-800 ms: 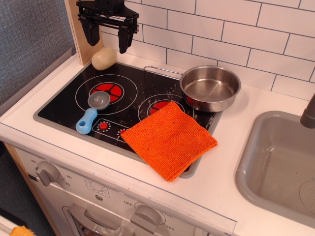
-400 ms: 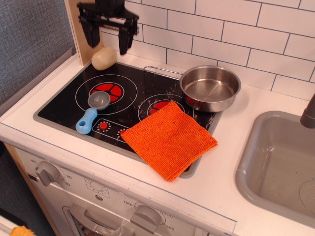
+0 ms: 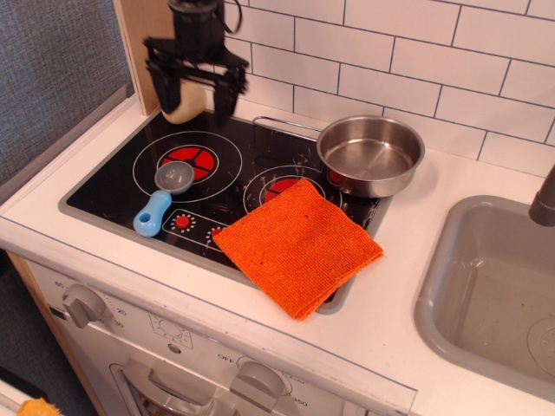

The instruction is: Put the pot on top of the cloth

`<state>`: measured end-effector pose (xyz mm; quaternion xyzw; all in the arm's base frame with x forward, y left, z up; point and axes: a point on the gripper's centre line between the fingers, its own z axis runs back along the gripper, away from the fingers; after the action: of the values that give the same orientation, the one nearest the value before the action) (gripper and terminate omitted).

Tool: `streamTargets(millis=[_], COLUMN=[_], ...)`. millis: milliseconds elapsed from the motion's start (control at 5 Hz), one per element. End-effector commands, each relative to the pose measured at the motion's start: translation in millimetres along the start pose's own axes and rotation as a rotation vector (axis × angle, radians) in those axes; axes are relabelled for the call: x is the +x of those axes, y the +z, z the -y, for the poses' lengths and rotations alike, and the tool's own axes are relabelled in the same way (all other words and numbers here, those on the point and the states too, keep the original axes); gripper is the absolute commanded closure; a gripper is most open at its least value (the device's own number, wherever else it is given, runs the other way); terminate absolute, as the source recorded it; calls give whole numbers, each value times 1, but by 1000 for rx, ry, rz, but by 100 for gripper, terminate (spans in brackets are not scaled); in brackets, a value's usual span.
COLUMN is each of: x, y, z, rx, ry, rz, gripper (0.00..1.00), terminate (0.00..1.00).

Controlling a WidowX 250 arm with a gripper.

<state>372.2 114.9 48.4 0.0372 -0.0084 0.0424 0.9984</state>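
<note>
The shiny steel pot [image 3: 370, 155] stands on the back right of the black stovetop, its thin wire handle [image 3: 286, 126] pointing left. The orange cloth [image 3: 297, 243] lies flat just in front of the pot, over the stove's front right corner. My gripper [image 3: 193, 102] hangs open at the back left of the stove, far left of the pot, its fingers either side of a pale rounded object [image 3: 180, 106]. It holds nothing.
A small grey scoop with a blue handle [image 3: 162, 196] lies on the left burner. A grey sink [image 3: 494, 290] is set in the counter at the right. A white tiled wall runs along the back. A wooden panel [image 3: 139, 43] stands at the back left.
My gripper has come down and a little to the right, from high against the wall to just above the stove's back left corner. The pot and cloth have not moved.
</note>
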Motion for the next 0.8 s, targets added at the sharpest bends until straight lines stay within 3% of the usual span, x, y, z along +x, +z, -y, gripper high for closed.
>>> streamTargets(millis=[0,400,600], x=[-13,-13,-8], y=[48,54,45], z=[84,142,156], rx=[7,-39,-69], ry=[-245,-362,-387], rz=[152,187,189], gripper=[0,0,0], terminate=[0,0,0])
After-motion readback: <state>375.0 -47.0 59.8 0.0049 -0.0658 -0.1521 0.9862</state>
